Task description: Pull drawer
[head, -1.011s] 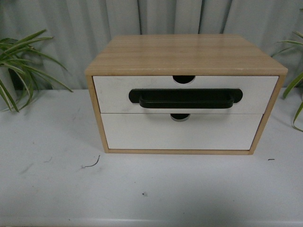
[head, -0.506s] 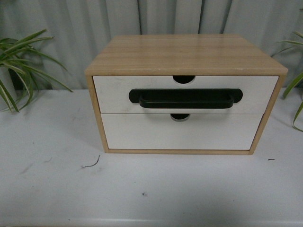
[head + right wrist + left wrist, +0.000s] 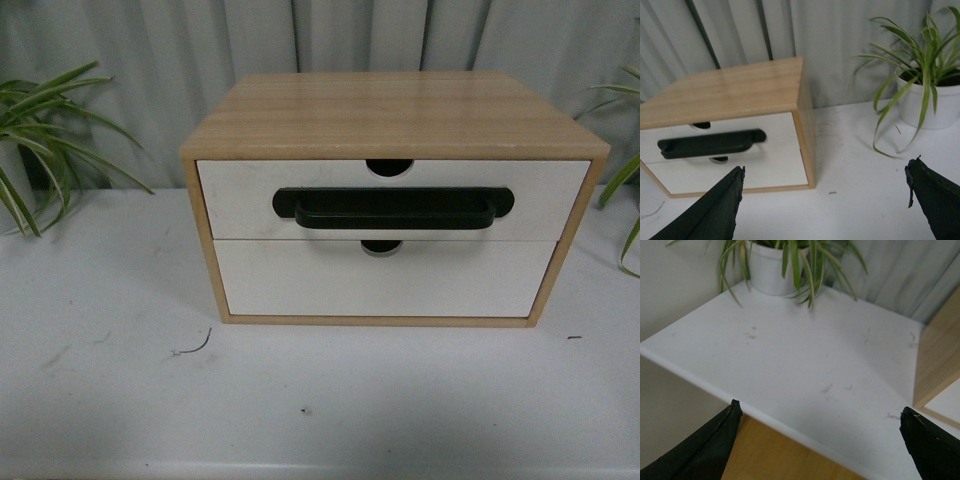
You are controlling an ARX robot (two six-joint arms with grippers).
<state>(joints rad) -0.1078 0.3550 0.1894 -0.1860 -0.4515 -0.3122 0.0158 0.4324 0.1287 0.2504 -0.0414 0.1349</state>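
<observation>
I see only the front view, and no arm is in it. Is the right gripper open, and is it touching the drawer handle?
Observer: The right gripper is open and empty. It faces the drawer and is apart from the handle.
Operator: And the left one?
Observer: The left gripper is open too, near the table's edge, beside the cabinet's left side.
Operator: What stands right of the cabinet?
Observer: A plant in a white pot.
</observation>
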